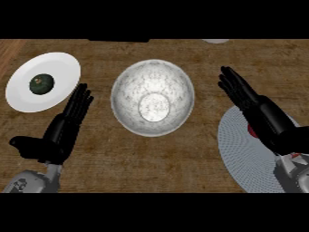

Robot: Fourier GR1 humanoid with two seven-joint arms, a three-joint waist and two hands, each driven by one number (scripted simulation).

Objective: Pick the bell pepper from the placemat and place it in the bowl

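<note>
Hovering right robot hand (267, 120): fingers straight, over bell pepper (252, 131) on placemat (240, 149)
Left robot hand (63, 129): fingers straight
Bowl (152, 97): between them

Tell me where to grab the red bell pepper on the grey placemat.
Judging loosely: the red bell pepper is mostly hidden under the right hand; only its right edge shows. Come from above, curling fingers round its sides on the round grey placemat.
</note>
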